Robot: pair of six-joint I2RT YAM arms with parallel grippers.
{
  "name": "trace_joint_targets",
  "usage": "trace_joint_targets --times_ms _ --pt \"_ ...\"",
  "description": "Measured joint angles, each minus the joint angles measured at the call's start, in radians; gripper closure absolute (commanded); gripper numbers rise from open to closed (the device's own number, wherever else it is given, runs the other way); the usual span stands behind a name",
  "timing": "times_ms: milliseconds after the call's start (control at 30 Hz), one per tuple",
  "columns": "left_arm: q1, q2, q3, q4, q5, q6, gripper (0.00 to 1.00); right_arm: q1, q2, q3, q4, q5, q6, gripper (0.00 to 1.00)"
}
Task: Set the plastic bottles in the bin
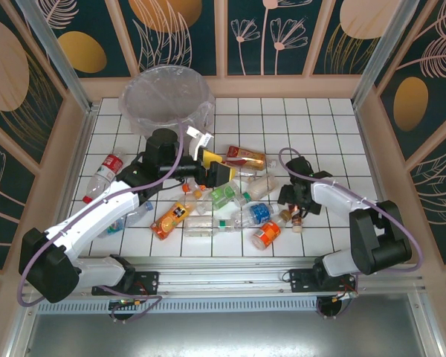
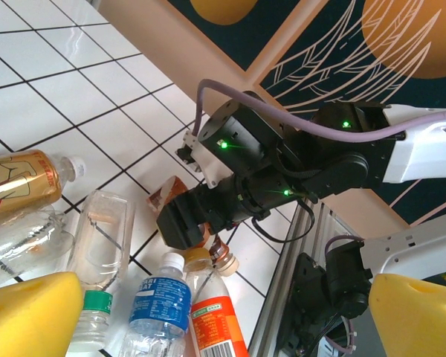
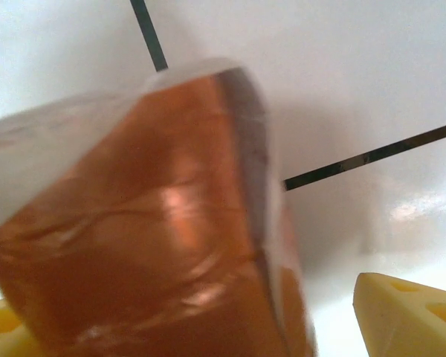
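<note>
Several plastic bottles lie scattered mid-table: a red-labelled one (image 1: 108, 172), an orange one (image 1: 171, 218), an amber one (image 1: 245, 156), a green one (image 1: 224, 195) and a blue one (image 1: 256, 214). The grey bin (image 1: 166, 100) with its clear bag stands at the far left. My left gripper (image 1: 212, 169) hovers open over the pile, its yellow fingers (image 2: 30, 316) wide apart. My right gripper (image 1: 291, 202) is lowered over a brown bottle (image 3: 149, 245). That bottle lies between its open jaws, with a gap to the right finger (image 3: 405, 316).
Wooden rails and aluminium posts (image 1: 74, 141) fence the white tiled table (image 1: 334, 134). The right arm's black wrist (image 2: 282, 171) crosses the left wrist view, near the table's front rail (image 2: 290, 297). An orange-labelled bottle (image 1: 267, 235) lies beside the brown one.
</note>
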Motion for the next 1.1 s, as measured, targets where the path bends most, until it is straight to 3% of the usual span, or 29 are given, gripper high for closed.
trace_joint_targets --times_ms 1100 --pt "0.000 -0.003 -0.008 0.000 -0.026 -0.001 0.01 -0.031 0.072 0.003 0.127 0.125 -0.043 0.36"
